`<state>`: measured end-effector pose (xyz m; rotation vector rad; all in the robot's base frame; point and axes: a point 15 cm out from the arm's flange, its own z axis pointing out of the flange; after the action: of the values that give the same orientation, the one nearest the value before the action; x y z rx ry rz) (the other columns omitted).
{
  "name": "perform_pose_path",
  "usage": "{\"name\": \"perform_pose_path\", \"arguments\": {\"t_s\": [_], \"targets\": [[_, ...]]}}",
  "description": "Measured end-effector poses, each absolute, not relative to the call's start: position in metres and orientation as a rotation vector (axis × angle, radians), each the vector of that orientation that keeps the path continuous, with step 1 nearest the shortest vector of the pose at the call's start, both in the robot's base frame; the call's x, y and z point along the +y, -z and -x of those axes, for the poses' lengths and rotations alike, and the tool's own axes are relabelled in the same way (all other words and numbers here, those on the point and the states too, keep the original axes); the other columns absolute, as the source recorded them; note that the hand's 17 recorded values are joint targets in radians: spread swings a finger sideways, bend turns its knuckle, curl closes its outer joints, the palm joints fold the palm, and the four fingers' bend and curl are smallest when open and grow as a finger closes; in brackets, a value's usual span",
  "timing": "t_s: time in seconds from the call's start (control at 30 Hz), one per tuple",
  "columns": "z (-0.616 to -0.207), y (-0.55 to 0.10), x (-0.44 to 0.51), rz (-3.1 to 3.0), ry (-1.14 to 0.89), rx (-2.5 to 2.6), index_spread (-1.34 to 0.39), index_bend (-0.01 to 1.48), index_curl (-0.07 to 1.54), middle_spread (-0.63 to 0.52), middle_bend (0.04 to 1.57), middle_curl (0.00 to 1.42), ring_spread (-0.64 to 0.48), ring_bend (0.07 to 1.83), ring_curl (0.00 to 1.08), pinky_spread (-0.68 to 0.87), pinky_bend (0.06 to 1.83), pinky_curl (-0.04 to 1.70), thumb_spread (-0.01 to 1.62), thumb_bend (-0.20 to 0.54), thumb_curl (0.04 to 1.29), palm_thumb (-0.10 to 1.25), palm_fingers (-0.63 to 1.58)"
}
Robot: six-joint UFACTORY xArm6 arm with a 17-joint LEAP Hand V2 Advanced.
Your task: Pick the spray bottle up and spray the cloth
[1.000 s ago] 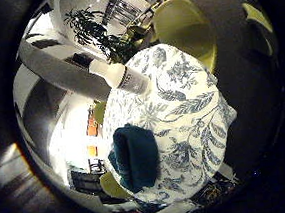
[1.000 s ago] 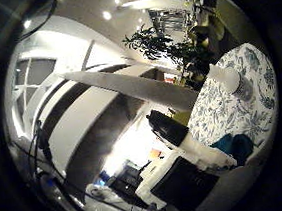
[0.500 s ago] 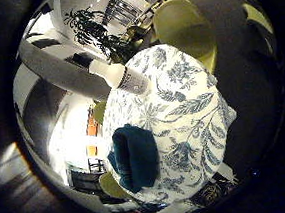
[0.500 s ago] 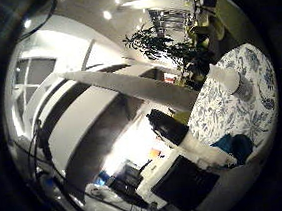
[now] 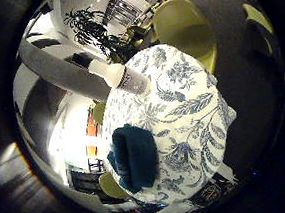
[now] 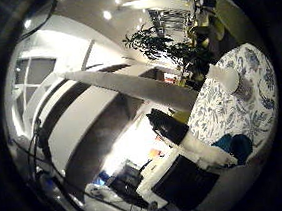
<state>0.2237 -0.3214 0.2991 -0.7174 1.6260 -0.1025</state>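
A white spray bottle (image 5: 120,76) stands on the round table with the blue-and-white floral tablecloth (image 5: 193,107), near the table's edge. A dark teal cloth (image 5: 135,155) lies folded on the same tablecloth, a short way from the bottle. The table is well away from the palm in the little finger side palm view. In the thumb side palm view a white and black finger (image 6: 190,141) of my right hand reaches out fairly straight toward the table, with the bottle (image 6: 229,80) and the cloth (image 6: 237,146) beyond it. The hand is away from both.
Yellow-green chairs (image 5: 181,28) stand around the table, one more by the cloth's side (image 5: 111,185). A leafy potted plant (image 5: 90,26) stands behind the bottle. White walls and a long white beam (image 6: 119,82) fill the room beyond.
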Motion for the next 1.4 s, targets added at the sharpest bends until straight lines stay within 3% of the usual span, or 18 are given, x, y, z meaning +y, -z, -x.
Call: {"name": "perform_pose_path", "arguments": {"t_s": [0.53,1.4], "targets": [[-0.227,-0.294,-0.331,0.708,0.094,1.631,-0.2,0.17,0.34,-0.02,0.41,0.44,0.05,0.58,0.3,0.36,0.5,0.22,1.1,-0.022,0.38,0.63,0.31],[-0.31,-0.278,-0.336,0.809,0.014,1.663,-0.2,0.17,0.34,0.0,0.43,0.43,0.06,0.59,0.3,0.36,0.52,0.22,1.1,-0.022,0.37,0.64,0.27]]}}
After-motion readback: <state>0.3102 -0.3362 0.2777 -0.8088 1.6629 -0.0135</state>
